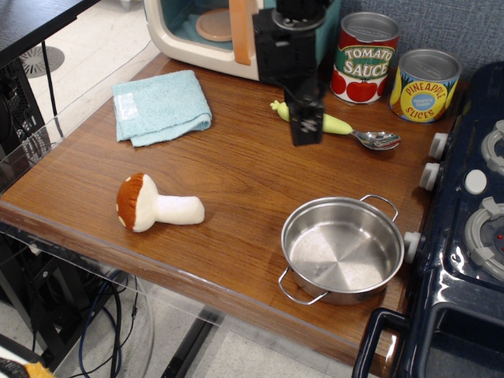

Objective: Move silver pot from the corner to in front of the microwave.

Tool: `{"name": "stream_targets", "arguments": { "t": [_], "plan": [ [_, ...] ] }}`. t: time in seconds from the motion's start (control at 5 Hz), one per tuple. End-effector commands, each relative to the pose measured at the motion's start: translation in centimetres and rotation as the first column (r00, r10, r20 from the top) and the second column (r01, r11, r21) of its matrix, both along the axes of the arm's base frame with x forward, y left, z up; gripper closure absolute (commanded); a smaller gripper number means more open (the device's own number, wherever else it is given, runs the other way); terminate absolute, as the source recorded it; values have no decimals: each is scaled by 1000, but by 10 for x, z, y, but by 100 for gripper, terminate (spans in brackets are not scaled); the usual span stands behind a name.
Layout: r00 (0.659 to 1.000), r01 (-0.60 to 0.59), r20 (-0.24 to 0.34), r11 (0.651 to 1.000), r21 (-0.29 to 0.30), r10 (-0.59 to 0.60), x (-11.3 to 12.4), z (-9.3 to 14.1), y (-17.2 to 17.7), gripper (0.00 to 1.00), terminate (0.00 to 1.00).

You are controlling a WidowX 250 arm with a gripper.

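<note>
While empty, silver pot (342, 250) upright, handles diagonal front-left to back-right; fingers (306, 126) seemingly narrow.

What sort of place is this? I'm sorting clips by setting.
Probably a toy kitchen set up on a wooden table: a toy microwave at the back, a dark blue toy stove on the right, and labelled cans against the wall.

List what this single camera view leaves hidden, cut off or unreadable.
- Black gripper: its fingers face away, so open or shut is unclear.
- Green-handled metal spoon: the gripper covers part of the handle.
- Cream and teal toy microwave: top cut by the frame edge, front partly behind the arm.
- Dark blue toy stove: cut by the right edge.
</note>
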State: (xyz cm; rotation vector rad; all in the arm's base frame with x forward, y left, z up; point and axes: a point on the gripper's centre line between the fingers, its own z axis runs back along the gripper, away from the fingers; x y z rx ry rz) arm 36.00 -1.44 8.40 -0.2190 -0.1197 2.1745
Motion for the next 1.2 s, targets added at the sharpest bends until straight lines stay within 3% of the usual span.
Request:
{"name": "stream_targets", "arguments": {
  "t": [0.0, 0.2, 0.8, 1.0],
  "plan": [
    [978, -208, -37, 977, -51, 206, -13, 4, -16, 0, 0],
    [972, -218, -97, 975, -41, 213, -19, -17, -24, 0, 0],
    [966, -182, -190, 983, -17, 176, -38, -54, -48, 0, 0],
    [957, -209, -202, 978, 18, 208, -41, -58, -50, 100, 0]
  ]
}}
